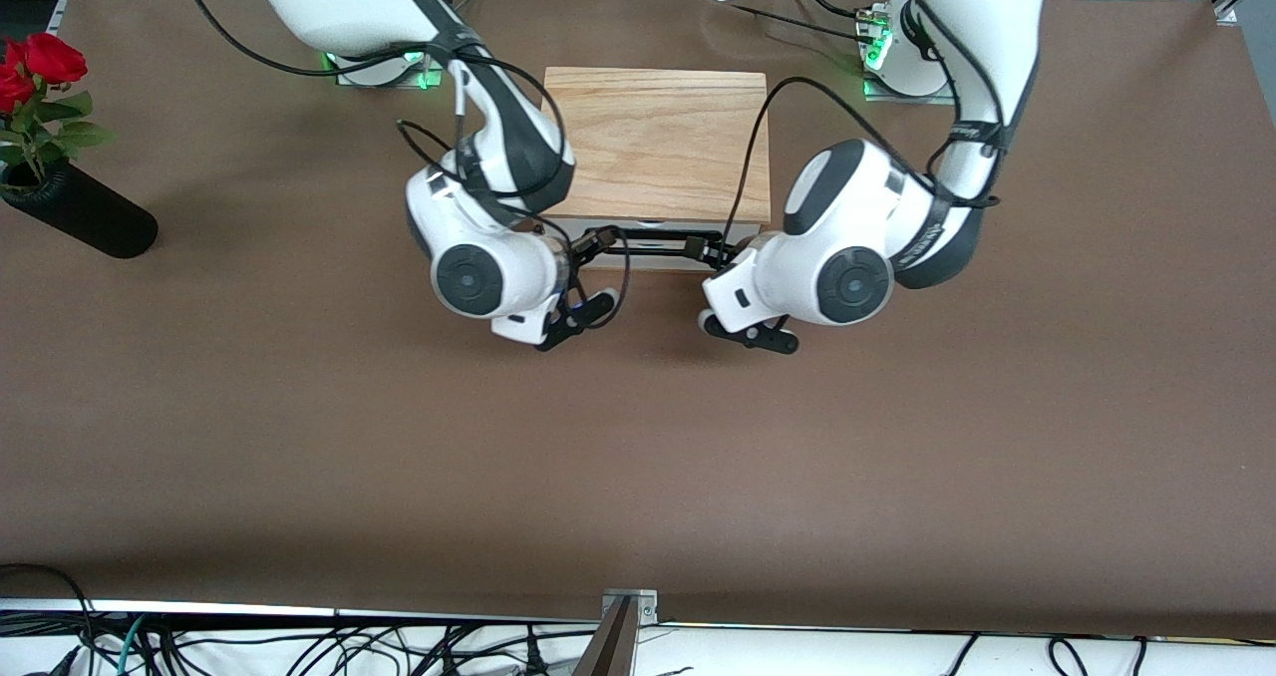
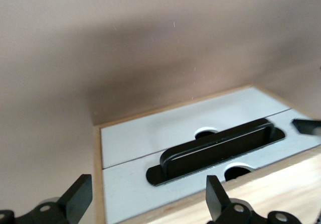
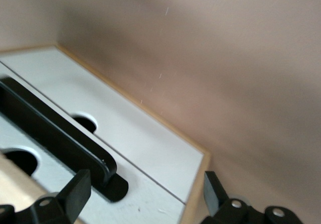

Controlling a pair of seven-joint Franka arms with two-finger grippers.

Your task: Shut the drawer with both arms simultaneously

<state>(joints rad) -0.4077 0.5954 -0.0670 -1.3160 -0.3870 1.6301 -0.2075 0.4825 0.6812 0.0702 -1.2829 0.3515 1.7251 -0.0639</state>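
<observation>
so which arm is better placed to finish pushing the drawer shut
Neither: the left gripper and right gripper both sit open at the drawer front, one at each handle end.

The box (image 1: 658,143) is light, grained wood, the drawer (image 2: 165,176) front smooth matt white with a glossy black handle (image 2: 215,151), the arms (image 1: 478,247) glossy white plastic with matt black joints, and the table (image 1: 638,457) cover dull brown cloth.

drawer (image 1: 653,247) front partly hidden by arms | vase (image 1: 80,212) cut by edge
</observation>
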